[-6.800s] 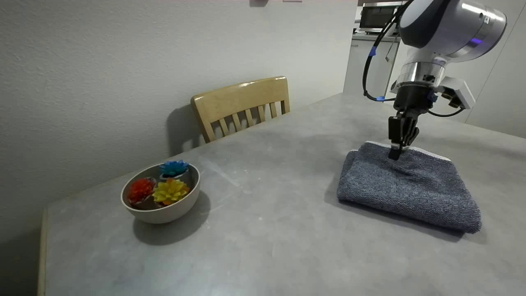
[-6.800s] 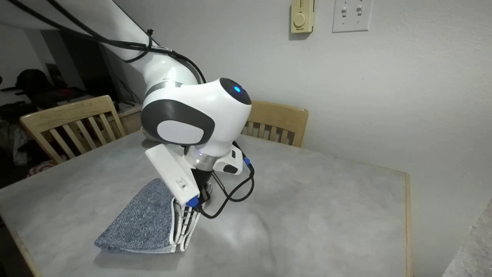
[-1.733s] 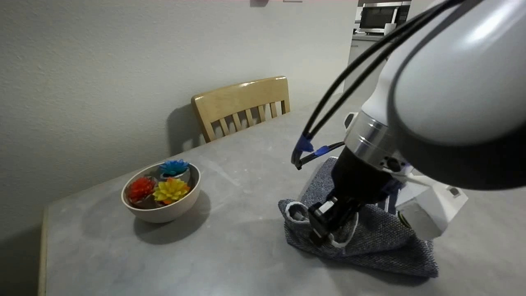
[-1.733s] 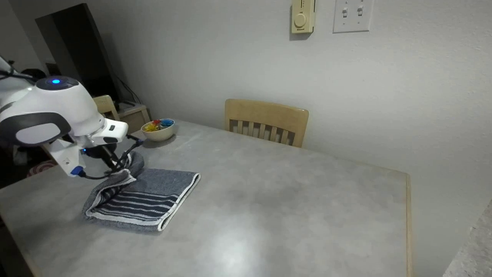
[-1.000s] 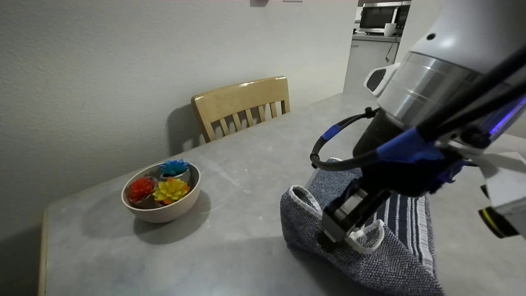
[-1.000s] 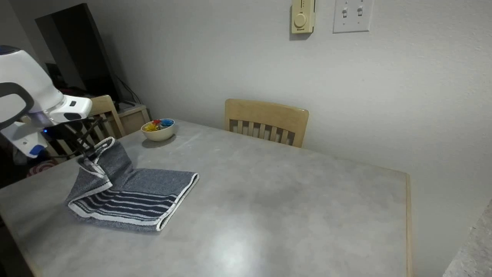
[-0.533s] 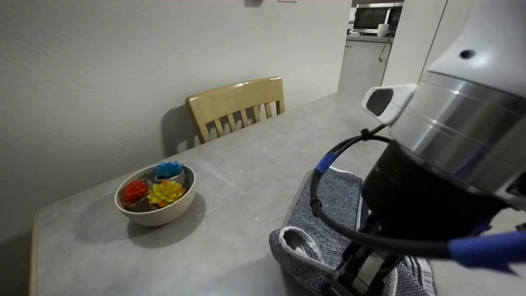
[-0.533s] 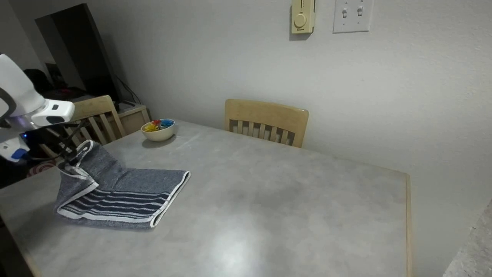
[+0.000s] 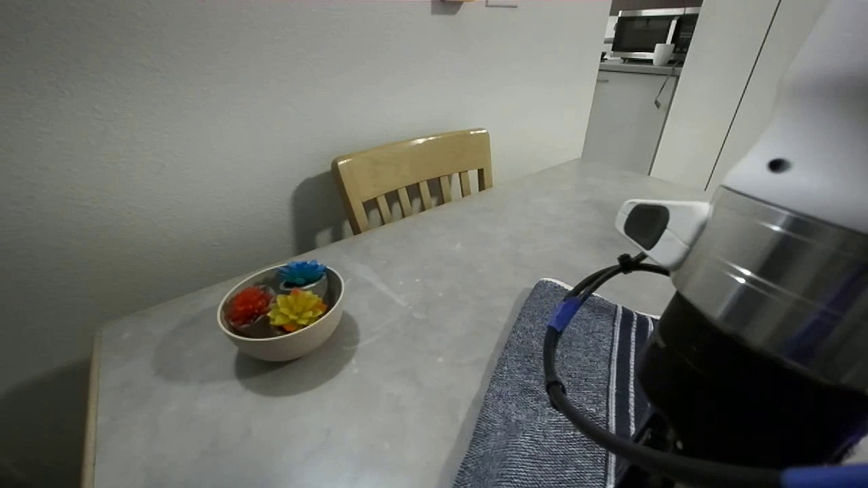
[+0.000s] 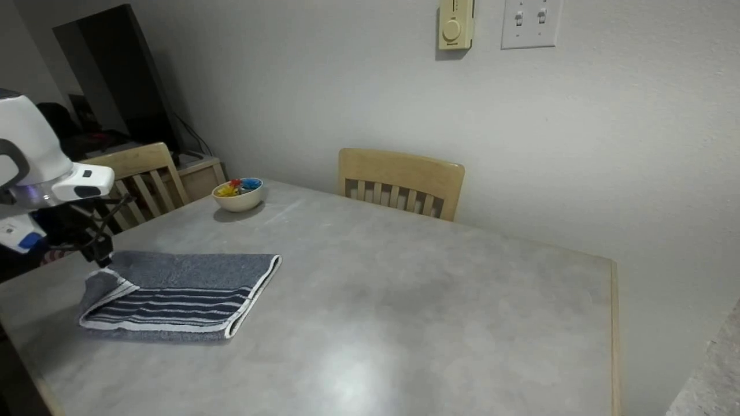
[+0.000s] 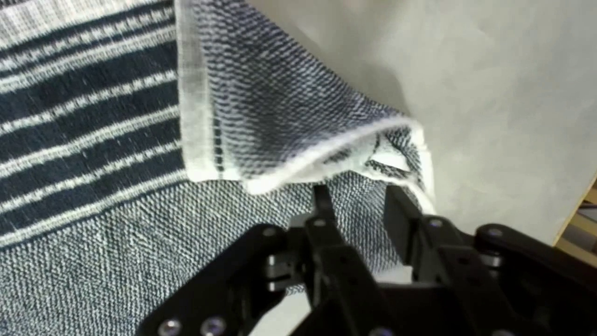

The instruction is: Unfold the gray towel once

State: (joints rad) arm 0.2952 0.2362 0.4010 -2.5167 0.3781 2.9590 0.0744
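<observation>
Where the towel [image 11: 154, 219] folds, the hand [image 11: 359, 198] gapes partway (contact unclear).

In both exterior views I see a pale bowl [image 9: 288, 347] on the bench [image 10: 416, 312], holding red, yellow and blue flowers [image 9: 296, 310], and a wooden chair [image 10: 399, 167] beside the bench. In an exterior view I spot a white cup [image 9: 663, 54] in front of a microwave [image 9: 640, 34]. In an exterior view I make out a dark screen [image 10: 121, 81], a second chair [image 10: 144, 159], a thermostat [image 10: 455, 26] and a switch plate [image 10: 530, 33] on the wall [image 10: 578, 144].
</observation>
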